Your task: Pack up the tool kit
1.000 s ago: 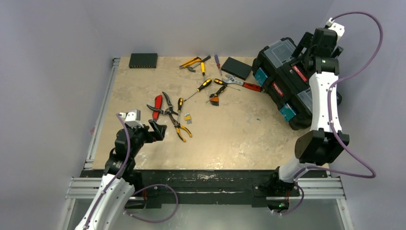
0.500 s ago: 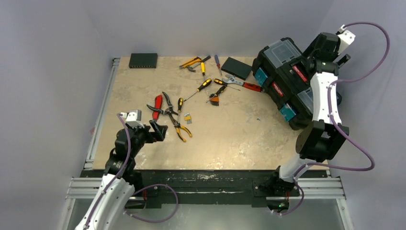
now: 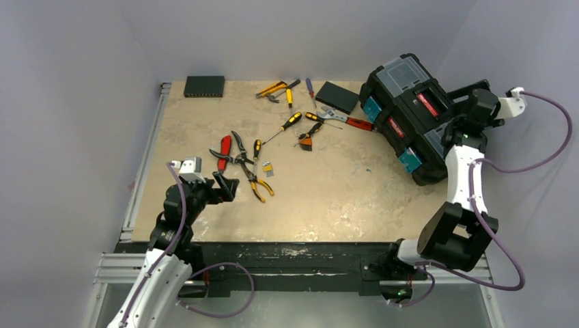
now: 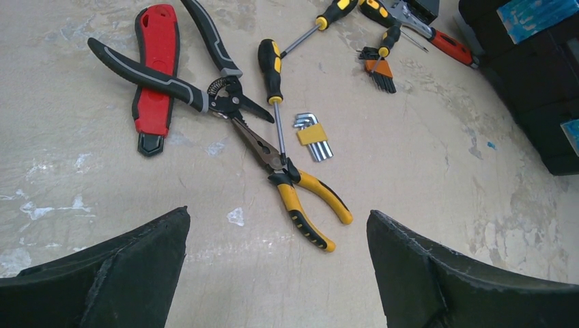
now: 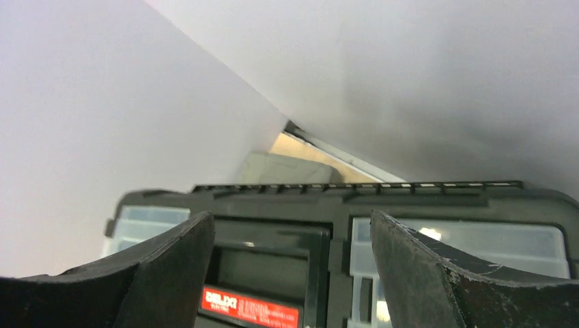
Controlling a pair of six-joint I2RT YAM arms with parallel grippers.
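Note:
The black toolbox [image 3: 408, 115] stands closed and tilted at the table's right edge. Its lid fills the lower half of the right wrist view, with the red-labelled handle [image 5: 250, 309] and clear compartment lids [image 5: 478, 239]. My right gripper [image 3: 459, 100] hovers at the box's far right side, over the lid. The right gripper [image 5: 290, 217] is open, with nothing between its fingers. Loose tools lie mid-table: yellow pliers [image 4: 308, 208], grey-handled pliers [image 4: 179, 83], a red knife [image 4: 157, 68], a screwdriver [image 4: 270, 67] and hex keys [image 4: 313, 137]. My left gripper [image 3: 225, 186] hangs open and empty just short of the pliers; it shows as the left gripper [image 4: 278, 215] in the wrist view.
More screwdrivers and a red-handled wrench [image 3: 345, 121] lie near the table's back. A flat black box [image 3: 336, 96] sits beside the toolbox, and a small dark case [image 3: 204, 85] at the back left corner. An aluminium rail [image 3: 145, 160] runs along the left edge. Walls stand close on the right.
The right arm has swung from above the toolbox out to its right side and lowered, gripper now facing the lid, its jaws slightly narrower. The left arm and the tools have not moved.

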